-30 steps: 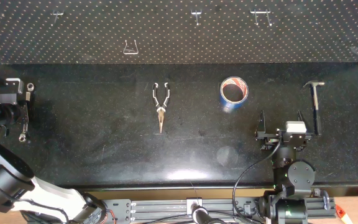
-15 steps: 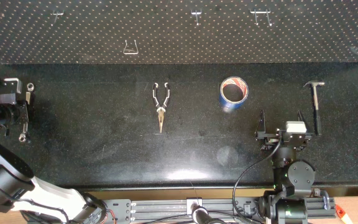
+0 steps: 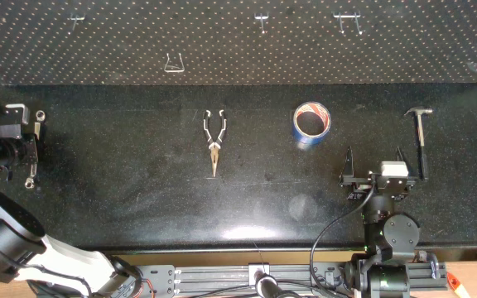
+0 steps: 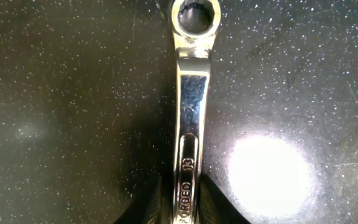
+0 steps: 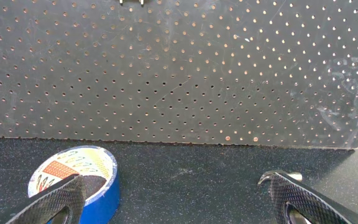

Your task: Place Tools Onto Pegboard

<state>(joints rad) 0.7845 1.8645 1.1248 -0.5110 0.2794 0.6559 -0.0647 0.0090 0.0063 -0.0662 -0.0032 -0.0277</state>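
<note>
Left end effector is closing on the wrench's shank.

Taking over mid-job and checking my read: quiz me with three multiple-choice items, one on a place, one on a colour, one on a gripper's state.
1. Where on the table do the pliers lie? A far left end; B middle, between wrench and tape roll; C far right end.
2. The tape roll's outer side is: A blue; B red; C yellow.
3. The right gripper is: A shut on the tape roll; B shut on nothing; C open.
Key: 1 B, the top view shows them mid-table; 2 A, blue band in the right wrist view; 3 C, fingers wide apart, nothing between.
</note>
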